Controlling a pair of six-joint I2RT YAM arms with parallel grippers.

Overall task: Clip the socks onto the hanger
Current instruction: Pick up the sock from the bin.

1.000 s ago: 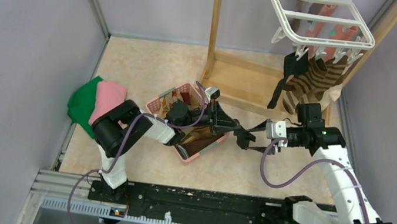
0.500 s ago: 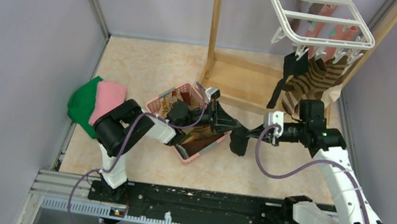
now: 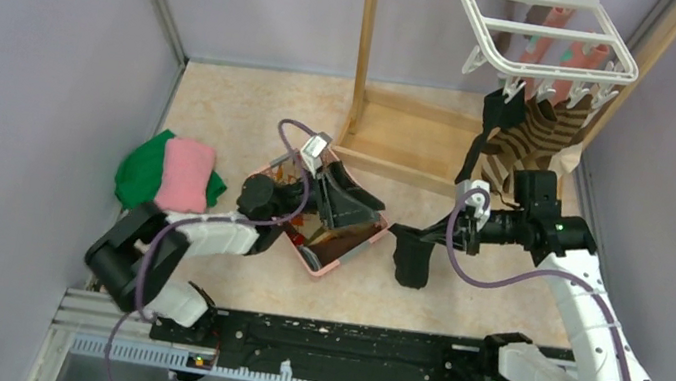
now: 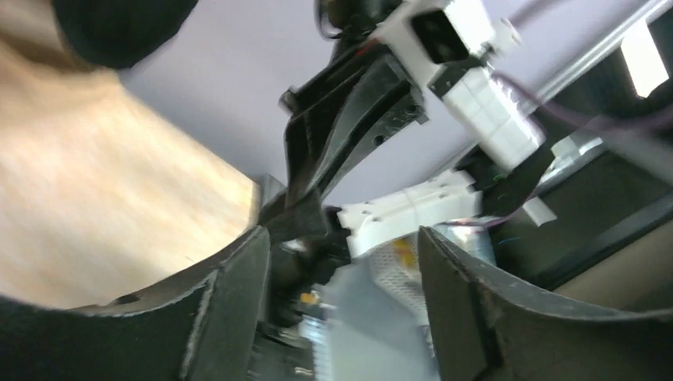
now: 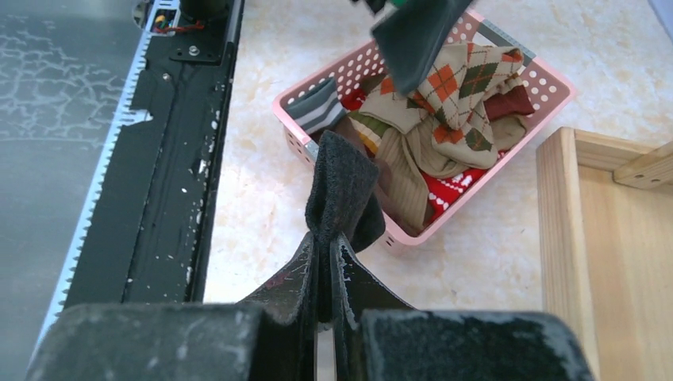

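Black sock pinched tight in right fingers — dangling over tabletop, just right of pink basket. Left fingers spread wide, empty, over basket. Hanger far right, up high — striped sock clipped beneath.

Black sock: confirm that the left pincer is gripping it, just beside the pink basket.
Not quite: the arm is wrong. The right pincer is gripping the black sock, just beside the pink basket. The right wrist view shows it shut on the fabric; the left pincer is open and empty.
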